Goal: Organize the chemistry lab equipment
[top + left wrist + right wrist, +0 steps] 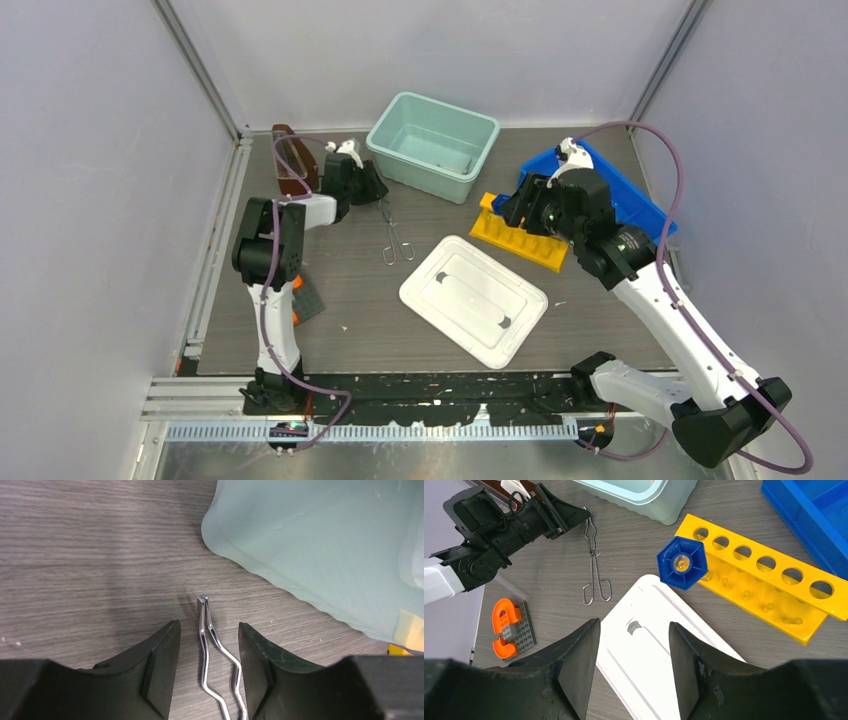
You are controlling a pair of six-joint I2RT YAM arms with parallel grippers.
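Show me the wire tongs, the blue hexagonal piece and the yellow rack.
wire tongs [202, 647], left wrist view, left wire below the tip.
blue hexagonal piece [682, 563], right wrist view, its centre.
yellow rack [779, 569], right wrist view, top plate between holes.

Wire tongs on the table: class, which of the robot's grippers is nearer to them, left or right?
Left. The left gripper straddles the tip end of the wire tongs, jaws open. The right gripper hangs well aside, by the white lid and yellow test-tube rack.

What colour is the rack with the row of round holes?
The rack is yellow; the right wrist view shows it best.
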